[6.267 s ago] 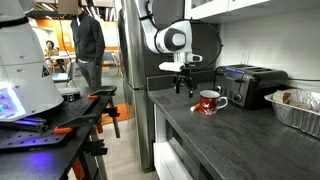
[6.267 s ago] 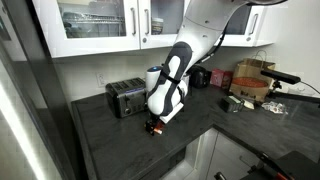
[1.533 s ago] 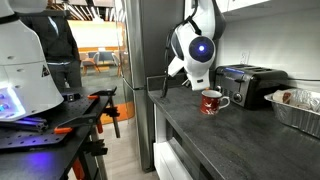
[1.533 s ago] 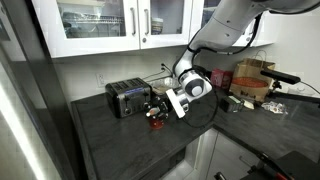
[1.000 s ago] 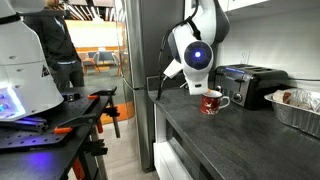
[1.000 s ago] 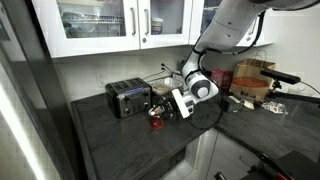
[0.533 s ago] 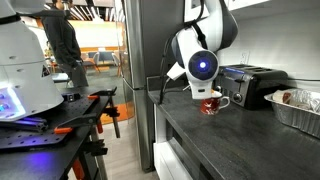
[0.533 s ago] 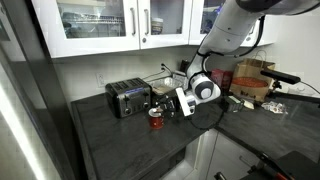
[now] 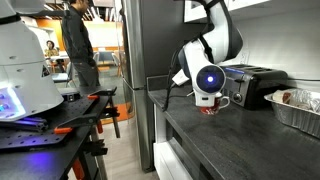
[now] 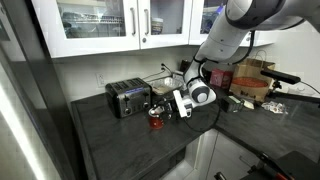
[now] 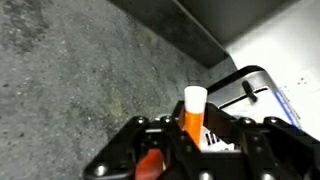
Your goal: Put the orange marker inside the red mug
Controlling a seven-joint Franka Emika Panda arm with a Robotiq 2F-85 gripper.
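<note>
— Which step is in hand?
— The carrying, I think. The gripper (image 11: pixel 192 142) has its fingers clenched on the orange marker (image 11: pixel 192 118), which stands upright between them, near the red mug (image 10: pixel 156 120).
— And the next move?
— Let go of the marker over the mug's opening.
— Do the views differ?
— Yes. Only the wrist view shows the marker, because the arm hides it elsewhere. An exterior view shows the mug beside the toaster (image 10: pixel 127 98)
</note>
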